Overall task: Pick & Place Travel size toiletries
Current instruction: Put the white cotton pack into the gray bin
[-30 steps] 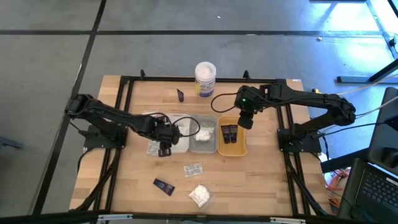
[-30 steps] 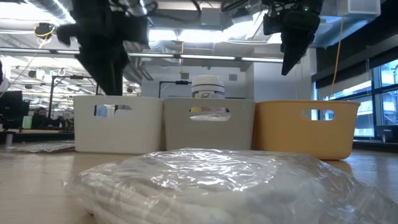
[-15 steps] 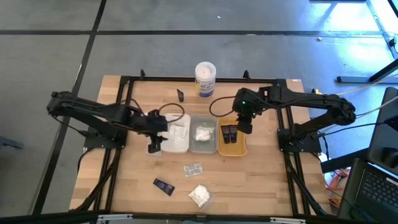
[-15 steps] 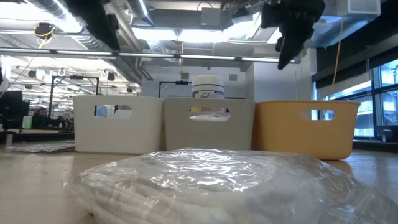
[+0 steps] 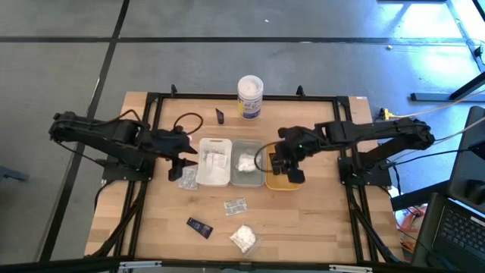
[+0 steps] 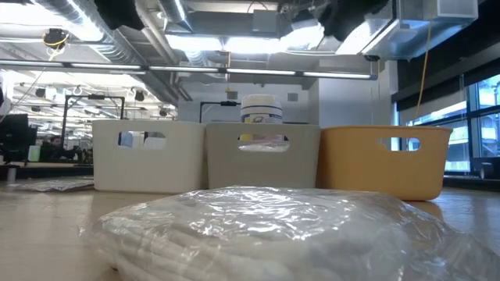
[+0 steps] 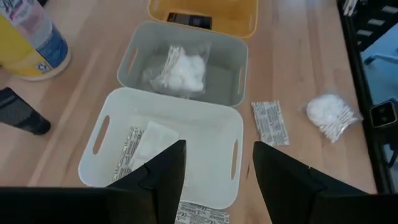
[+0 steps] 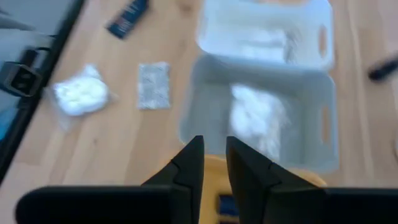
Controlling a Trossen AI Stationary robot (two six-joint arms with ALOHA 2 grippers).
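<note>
Orange tray now lies under the nearly closed right gripper; left gripper, fingers apart, has withdrawn leftward.

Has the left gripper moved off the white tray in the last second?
Yes. In the high view the left gripper has pulled back toward its own side and now sits just outside the white tray, above a sachet on the table.

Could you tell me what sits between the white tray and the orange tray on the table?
The grey tray, holding a white plastic-wrapped bundle, sits between the white tray and the orange tray; the high view shows it.
</note>
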